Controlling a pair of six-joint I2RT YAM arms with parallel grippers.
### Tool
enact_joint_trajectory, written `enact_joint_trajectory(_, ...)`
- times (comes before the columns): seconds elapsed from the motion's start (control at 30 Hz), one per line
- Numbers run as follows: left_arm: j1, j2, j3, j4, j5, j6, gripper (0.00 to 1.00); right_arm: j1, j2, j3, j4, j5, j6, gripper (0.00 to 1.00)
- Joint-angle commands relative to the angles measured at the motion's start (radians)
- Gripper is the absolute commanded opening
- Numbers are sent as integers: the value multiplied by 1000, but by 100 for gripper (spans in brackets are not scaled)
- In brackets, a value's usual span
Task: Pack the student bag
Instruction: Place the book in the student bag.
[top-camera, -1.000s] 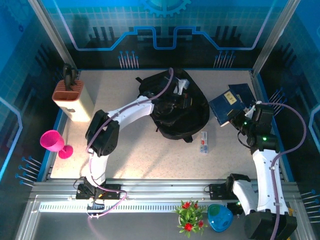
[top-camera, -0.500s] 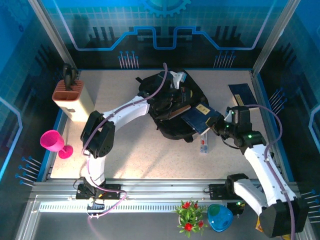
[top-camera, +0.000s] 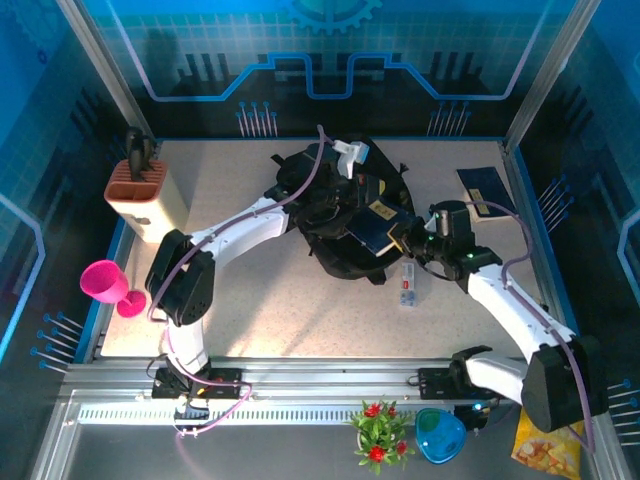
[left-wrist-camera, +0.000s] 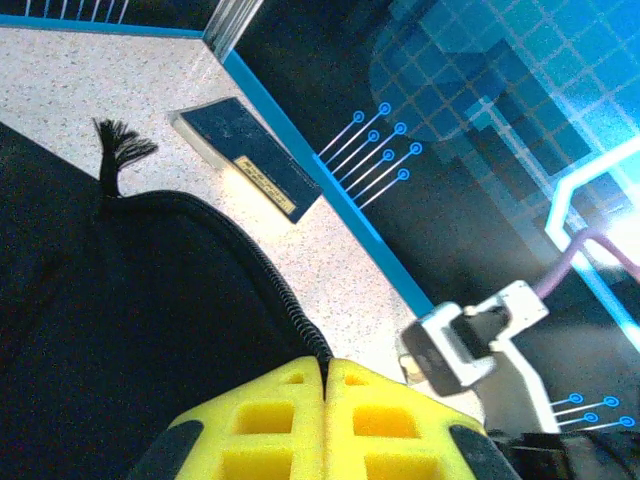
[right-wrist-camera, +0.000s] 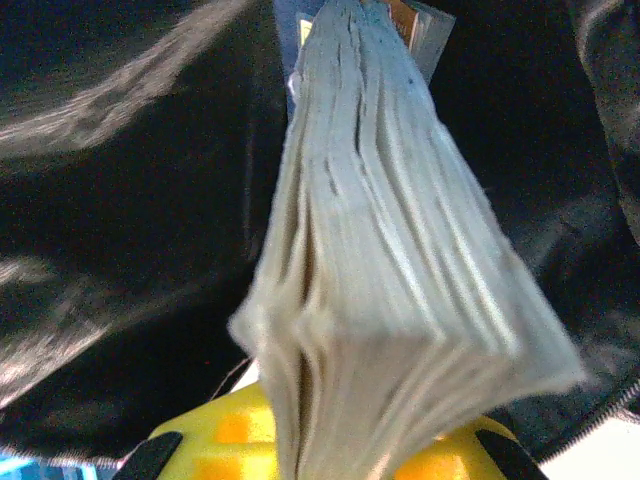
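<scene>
The right gripper (top-camera: 402, 236), clamped on the blue book (top-camera: 372, 228), has carried it leftward from the frame's right to the student bag (top-camera: 340, 258) at centre. The left gripper (left-wrist-camera: 326, 390), closed, pinches the bag's zip edge. The limp, soft fabric probably sags unless held by that rim.
</scene>
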Motion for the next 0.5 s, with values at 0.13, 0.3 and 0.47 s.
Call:
enact_joint_trajectory(0.13,-4,-72,-10,103,62,-24,0,69,140,-17,323,95,70,6)
enact_joint_trajectory(0.3,-4,-84,-12,92,46,-24,0,111,269,38,361,139,71,6)
enact_joint_trajectory(0.47,-4,-105,-19,77,24,-7,0,130,253,68,174,222,79,7)
